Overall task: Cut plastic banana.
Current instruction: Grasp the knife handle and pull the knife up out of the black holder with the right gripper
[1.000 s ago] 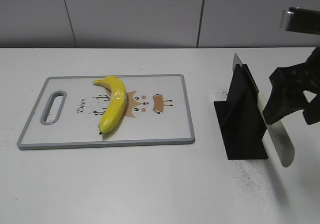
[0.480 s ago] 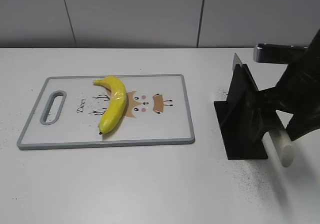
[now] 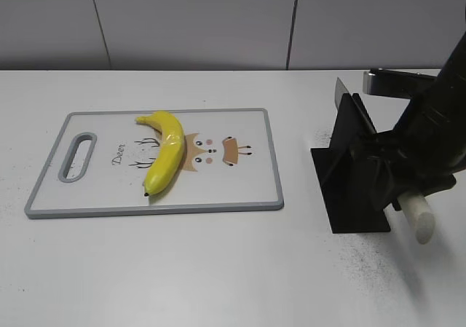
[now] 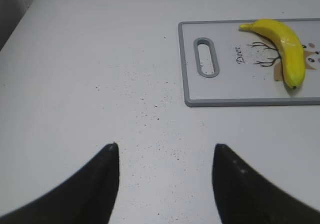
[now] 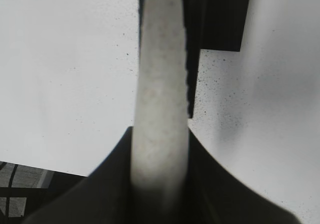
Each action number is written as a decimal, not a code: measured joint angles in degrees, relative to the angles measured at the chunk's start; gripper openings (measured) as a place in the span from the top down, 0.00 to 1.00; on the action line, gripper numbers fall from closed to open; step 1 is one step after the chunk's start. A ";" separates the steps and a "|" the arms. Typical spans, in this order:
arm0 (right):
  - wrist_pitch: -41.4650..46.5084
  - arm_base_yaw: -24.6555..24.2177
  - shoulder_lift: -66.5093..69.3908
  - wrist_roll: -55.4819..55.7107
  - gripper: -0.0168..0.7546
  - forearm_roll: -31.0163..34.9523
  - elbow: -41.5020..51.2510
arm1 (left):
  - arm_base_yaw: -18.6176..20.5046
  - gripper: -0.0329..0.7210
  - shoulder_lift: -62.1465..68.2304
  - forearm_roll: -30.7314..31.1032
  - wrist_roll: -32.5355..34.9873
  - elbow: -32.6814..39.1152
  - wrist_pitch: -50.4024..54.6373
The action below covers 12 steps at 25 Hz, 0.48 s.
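The plastic banana [image 3: 164,152] lay whole on the cutting board [image 3: 240,188], its curve running from the stem near the board's far edge down to the dark tip near the front edge, beside the printed deer face; from the left gripper [image 4: 165,184] it sat well ahead and off to one side, past the board's handle slot. That gripper hovered above the bare worktop [image 4: 90,74] with its jaws standing wide apart and nothing between them. Well apart from the banana, the right gripper [image 5: 160,184] had its jaws closed snugly around the pale handle of the knife [image 5: 161,94], which stuck out toward the camera, while the blade [image 3: 341,90] rested in the black knife stand [image 3: 349,188]. The step in hand appeared to be drawing the knife from the stand. To do it well, the pull should probably follow the line of the slot so the blade does not bind or tip the stand, with the grip kept firm so the handle cannot twist. The free jaws could likely then move in to steady the banana near one end, clear of the cutting line.
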 joint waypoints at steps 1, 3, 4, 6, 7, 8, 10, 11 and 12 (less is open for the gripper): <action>0.00 0.00 0.00 0.00 0.76 0.00 0.00 | 0.00 0.22 0.00 0.00 0.00 0.00 0.00; 0.00 0.00 0.00 0.00 0.76 0.00 0.00 | 0.00 0.22 0.00 0.00 0.00 0.00 0.00; 0.00 0.00 -0.06 0.00 0.76 0.00 0.00 | 0.00 0.22 0.00 0.00 0.00 0.00 0.00; 0.16 0.00 -0.67 0.00 0.76 0.00 0.00 | 0.00 0.22 0.00 0.00 0.00 0.00 0.00; 0.40 0.00 -1.12 0.00 0.76 -0.05 0.00 | 0.00 0.22 0.00 0.00 0.00 0.00 0.00; 0.61 0.00 -1.77 0.00 0.76 -0.25 0.00 | 0.00 0.22 0.00 0.00 0.00 0.00 0.00; 1.19 0.00 -3.28 0.00 0.76 -0.94 0.00 | 0.00 0.22 0.00 0.04 0.00 0.00 0.00; 1.26 0.00 -3.94 0.10 0.77 -1.01 0.00 | 0.00 0.22 0.00 0.04 0.00 0.00 0.00; 1.26 0.00 -4.74 0.30 0.77 -1.06 0.00 | 0.00 0.22 0.00 0.04 0.00 0.00 0.00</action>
